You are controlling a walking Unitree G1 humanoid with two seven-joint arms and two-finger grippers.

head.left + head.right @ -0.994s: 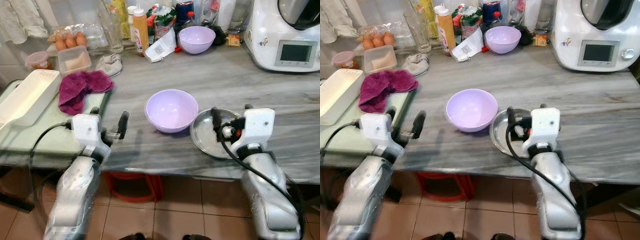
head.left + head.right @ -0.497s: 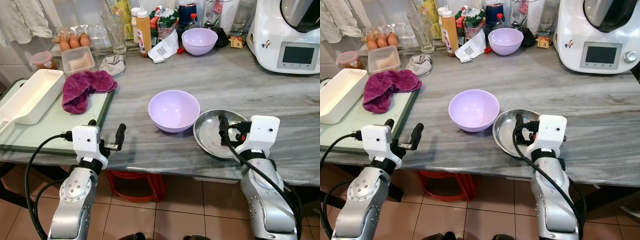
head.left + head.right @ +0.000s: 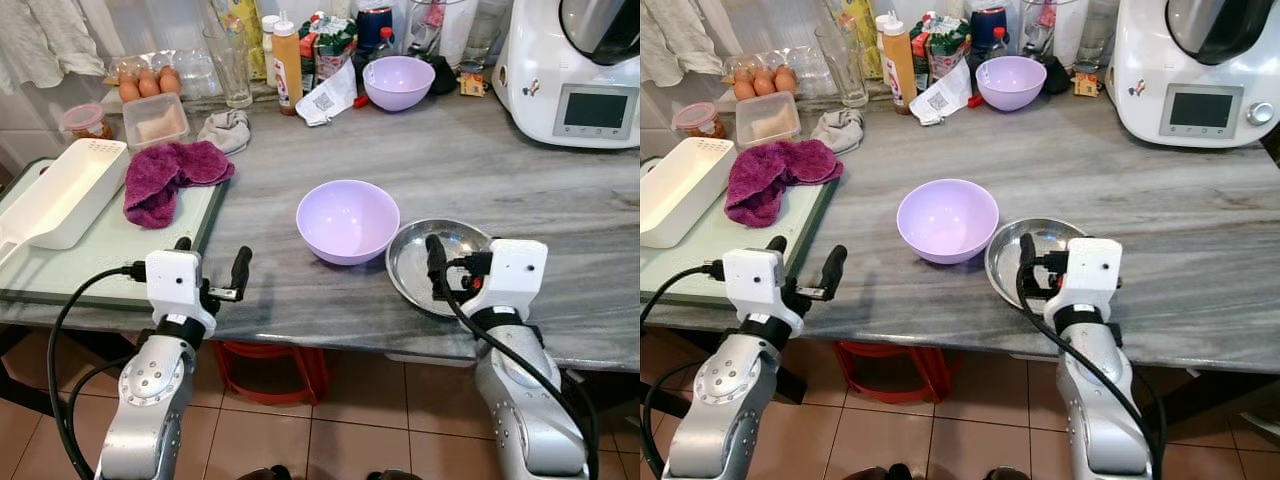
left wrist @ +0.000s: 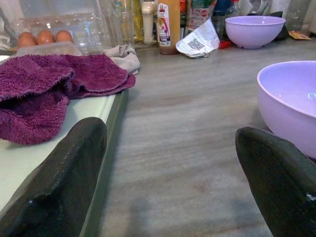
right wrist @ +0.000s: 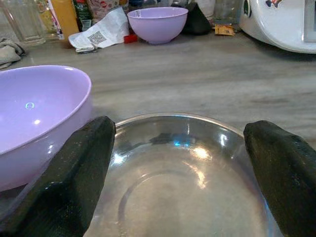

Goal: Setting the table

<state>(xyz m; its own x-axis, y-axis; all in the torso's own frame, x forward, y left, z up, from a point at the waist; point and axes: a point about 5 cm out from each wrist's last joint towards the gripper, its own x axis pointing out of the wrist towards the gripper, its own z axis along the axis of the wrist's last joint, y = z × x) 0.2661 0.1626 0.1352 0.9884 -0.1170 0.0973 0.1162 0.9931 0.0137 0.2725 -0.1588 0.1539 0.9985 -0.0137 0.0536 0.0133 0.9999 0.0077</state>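
Right wrist view is looking straight across the shallow round steel plate (image 5: pixel 182 177), with the right gripper (image 3: pixel 1028 268) spread wide, its fingers straddling the rim — a stance that suggests it is lining up to take the plate. The plate is sitting at the table's (image 3: pixel 560 200) front edge, just beside the pale lilac plastic bowl (image 3: pixel 347 220), the two looking paired as one place setting. The left gripper (image 3: pixel 212 277) is hovering at the front edge near the pale green tray (image 3: pixel 90 262), fingers also wide and holding nothing, probably waiting its turn. A second lilac bowl (image 3: pixel 398 82) is standing at the back edge among bottles.
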